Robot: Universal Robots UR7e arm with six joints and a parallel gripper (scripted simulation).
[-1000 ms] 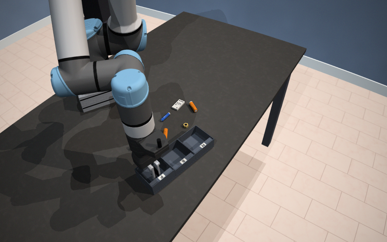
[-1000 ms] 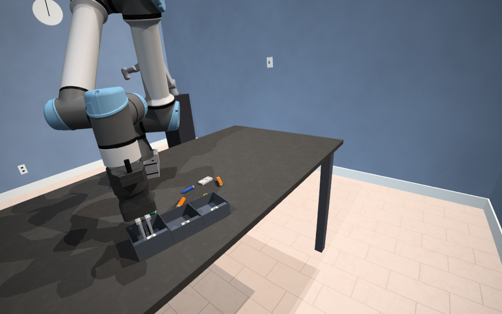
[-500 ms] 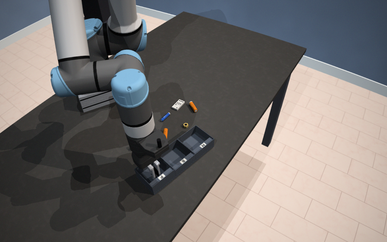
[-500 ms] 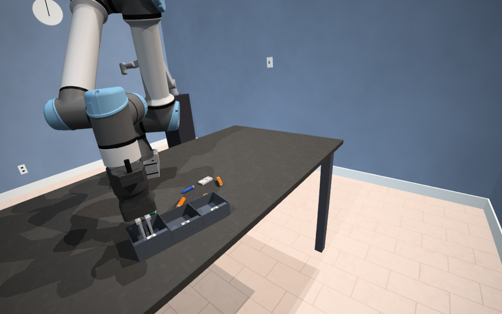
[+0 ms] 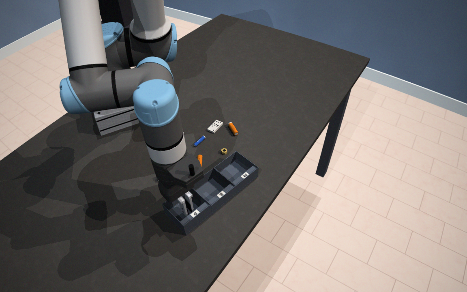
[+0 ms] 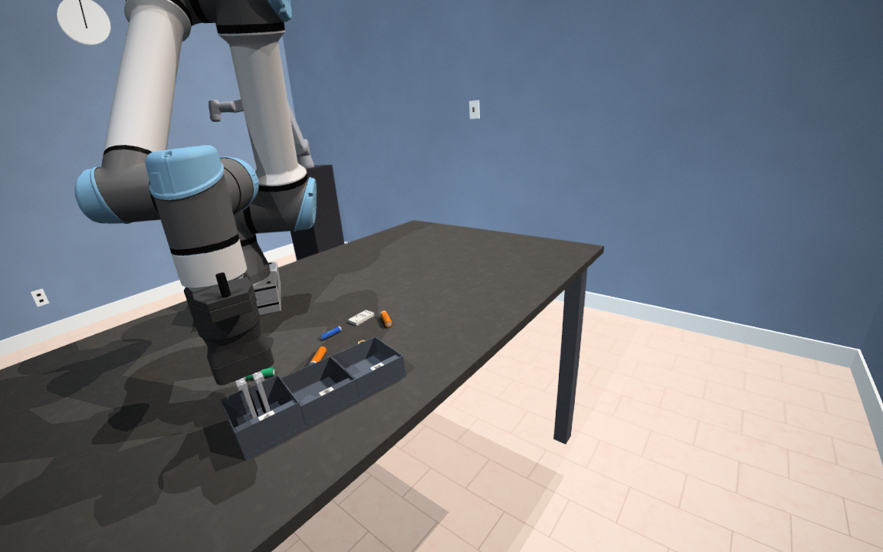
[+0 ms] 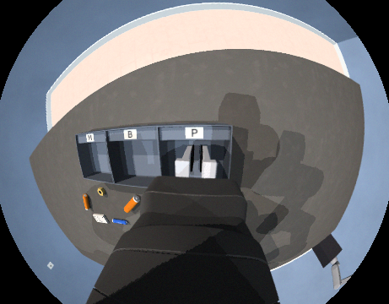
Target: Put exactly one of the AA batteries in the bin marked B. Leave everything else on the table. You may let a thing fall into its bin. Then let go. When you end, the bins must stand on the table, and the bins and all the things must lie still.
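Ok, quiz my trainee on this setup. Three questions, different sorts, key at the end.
1. Multiple choice: the gripper has its fingers down inside which bin? a) the bin marked M b) the bin marked B c) the bin marked P
2. True or false: a battery already lies in bin B.
3. Short answer: name the small brass-coloured thing on the table just behind bin M.

Key:
1. c, bin P
2. False, bin B holds nothing
3. A hex nut
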